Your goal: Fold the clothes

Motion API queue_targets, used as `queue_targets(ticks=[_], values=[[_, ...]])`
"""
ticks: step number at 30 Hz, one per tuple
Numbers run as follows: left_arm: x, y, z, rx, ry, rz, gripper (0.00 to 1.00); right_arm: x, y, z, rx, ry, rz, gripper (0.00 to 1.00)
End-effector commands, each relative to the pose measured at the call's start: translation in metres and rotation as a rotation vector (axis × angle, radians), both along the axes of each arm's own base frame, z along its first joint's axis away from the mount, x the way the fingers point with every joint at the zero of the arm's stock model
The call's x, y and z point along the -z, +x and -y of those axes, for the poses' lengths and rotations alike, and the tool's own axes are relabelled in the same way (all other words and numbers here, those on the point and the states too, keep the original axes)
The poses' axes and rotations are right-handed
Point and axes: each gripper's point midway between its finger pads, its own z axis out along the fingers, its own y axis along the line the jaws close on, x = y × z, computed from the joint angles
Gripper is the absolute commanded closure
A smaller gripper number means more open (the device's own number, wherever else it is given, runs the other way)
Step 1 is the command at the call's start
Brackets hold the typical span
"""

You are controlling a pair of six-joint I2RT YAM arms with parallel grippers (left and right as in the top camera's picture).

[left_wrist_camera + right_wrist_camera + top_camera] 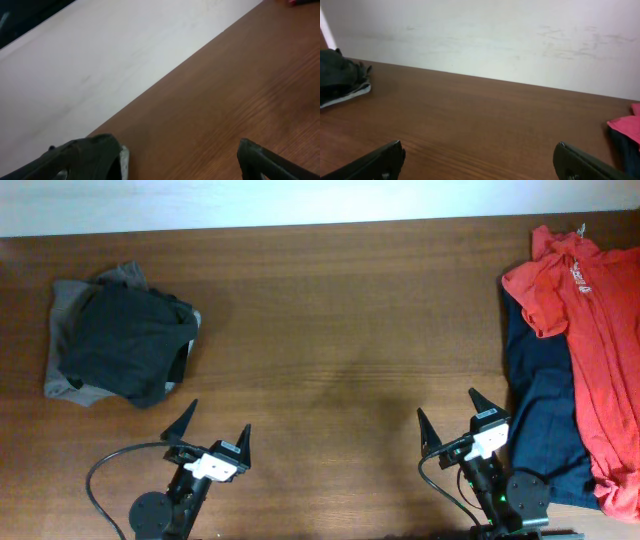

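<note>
- Brown wood-grain bench (330, 330) carries two groups of clothes, one at each end, well apart, with bare wood between them.
- Orange-red T-shirt (590, 330), with white lettering near the collar, lies rumpled and unfolded at the right end. It runs from the far edge toward the near edge, and part of it is cut off by the overhead frame.
- Navy blue garment (540, 420) lies beneath the T-shirt and shows along the side of it that faces the middle of the bench.
- Black garment (125, 340) sits crumpled in a heap at the left end, on top of a grey garment (62, 310) whose edges show at the far and outer sides.
- Left end effector (219, 418) is at the near edge, left of centre. Its fingers (95, 155) are spread wide with nothing between them, and it is near the black heap but apart from it.
- Right end effector (447, 402) is at the near edge, right of centre. Its fingers (375, 162) are spread wide with nothing between them, and it is just beside the navy garment's edge.
- The right wrist view shows the black heap at the far left and a corner of the T-shirt at the right margin, with a pale wall (495, 35) behind the bench.
- Black cable (100, 470) loops through the air beside the left arm.
</note>
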Motion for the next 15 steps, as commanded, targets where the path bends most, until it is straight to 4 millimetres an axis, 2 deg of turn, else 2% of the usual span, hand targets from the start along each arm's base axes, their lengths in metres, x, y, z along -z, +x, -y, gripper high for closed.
queue_targets(ticks=[1,2,6,7,9,12,15], values=[[0.001,-0.009,0.02,0.123,-0.071,-0.032,0.01,-0.001,-0.006,-0.015,-0.094,0.011,0.009,0.01],[-0.003,-0.013,0.027,0.172,-0.076,-0.021,0.01,-0.006,-0.011,-0.025,-0.157,0.011,0.028,0.01],[-0.007,-0.015,0.029,0.183,-0.156,-0.046,0.01,-0.023,-0.013,-0.028,-0.181,0.079,0.072,0.01],[-0.015,-0.012,0.025,0.151,-0.246,-0.058,0.01,-0.038,-0.013,-0.024,-0.157,0.112,0.104,0.01],[-0.036,-0.011,0.016,0.102,-0.367,-0.066,0.01,-0.05,-0.01,-0.015,-0.1,0.174,0.069,0.01],[-0.06,-0.013,0.016,0.106,-0.373,-0.044,0.01,-0.063,-0.006,-0.014,-0.087,0.189,-0.004,0.01],[-0.081,-0.01,0.008,0.047,-0.382,-0.073,0.01,-0.08,0.007,-0.013,-0.072,0.184,-0.119,0.01]])
